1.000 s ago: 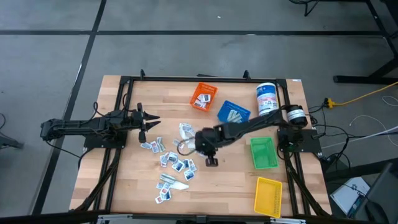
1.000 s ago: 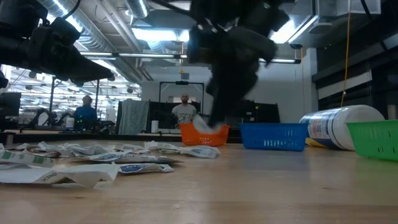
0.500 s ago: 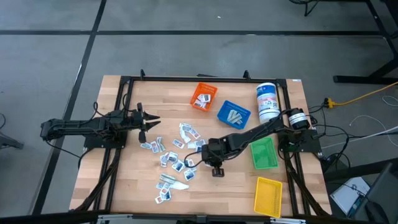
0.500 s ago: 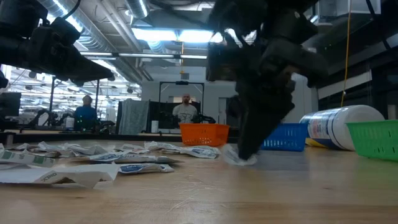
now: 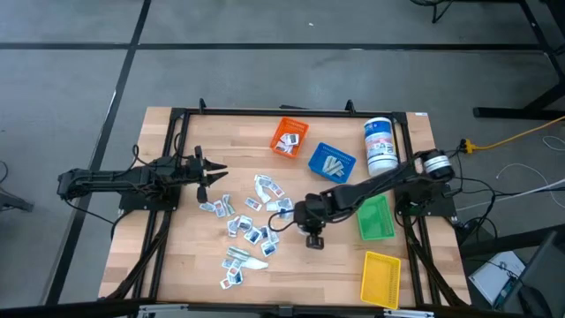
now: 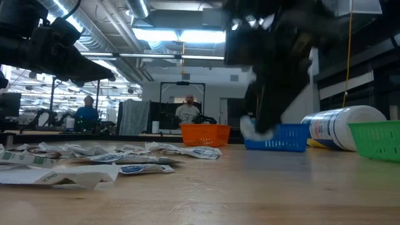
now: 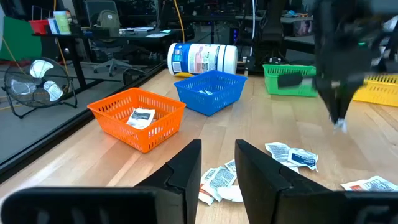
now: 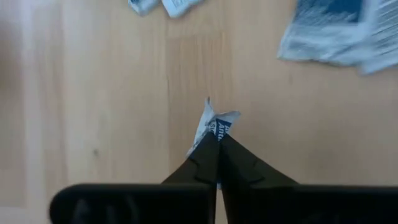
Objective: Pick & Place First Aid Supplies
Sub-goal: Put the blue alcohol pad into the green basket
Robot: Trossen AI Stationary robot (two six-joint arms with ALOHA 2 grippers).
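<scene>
The first aid supplies, several small white packets point(image 5: 247, 225), lie scattered flat on the wooden table's middle. My right gripper point(image 5: 298, 215) hangs over the table just right of that pile, shut on one packet point(image 8: 214, 124). The same packet shows in the low view point(image 6: 249, 128), above the table top. More packets lie in the orange bin point(image 5: 288, 137) and the blue bin point(image 5: 331, 162). My left gripper point(image 5: 214, 174) waits open at the table's left side, level, its fingers point(image 7: 186, 168) touching nothing. My right gripper pinches one edge of the packet point(image 8: 213, 135) between its two fingertips. It comes from above, slanting down. The packet sticks out beyond the fingertips, crumpled, and is lifted clear of the table.
A green bin point(image 5: 374, 217) and a yellow bin point(image 5: 381, 278) stand at the right near side. A white canister point(image 5: 380, 141) with a blue label lies at the far right. Black frame rails point(image 5: 168, 177) run along the table's edges. People stand in the room beyond the table.
My right gripper has gone toward the table's right and near edges, carrying the packet away from the pile. Half a second ago the packet was down at the table top; now it is lifted clear again.
</scene>
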